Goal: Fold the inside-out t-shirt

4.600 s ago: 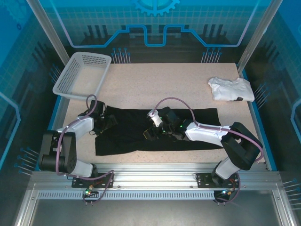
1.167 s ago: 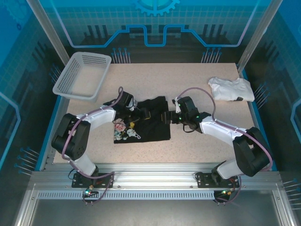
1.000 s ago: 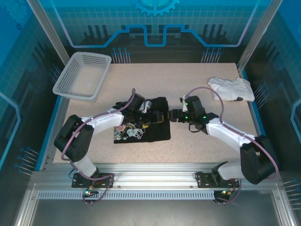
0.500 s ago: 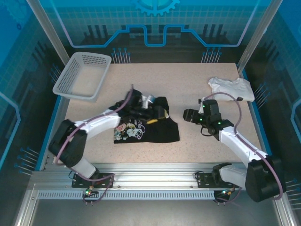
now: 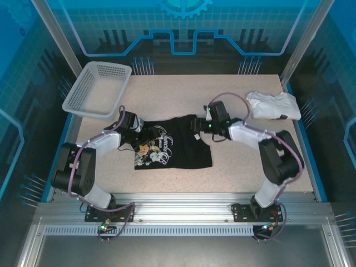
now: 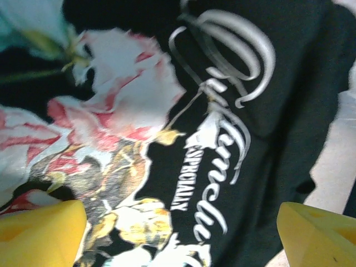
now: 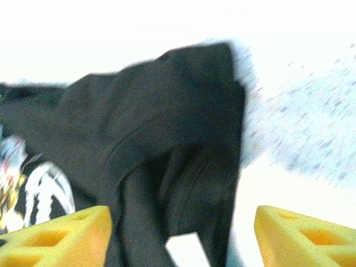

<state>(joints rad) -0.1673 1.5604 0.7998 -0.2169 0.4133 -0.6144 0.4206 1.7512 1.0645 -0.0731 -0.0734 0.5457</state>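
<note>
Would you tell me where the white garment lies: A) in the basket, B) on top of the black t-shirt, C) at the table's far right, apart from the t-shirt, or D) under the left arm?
C: the white garment lies far right, well apart from the t-shirt.

we see a speckled beige table (image 5: pixel 233 94) carrying three things. a black t-shirt (image 5: pixel 183 153) (partly folded, with a flower-and-script print facing up) lies near the middle. a white mesh basket (image 5: pixel 78 93) sits at the far left corner, and a crumpled white garment (image 5: pixel 272 104) rests at the far right.
</note>
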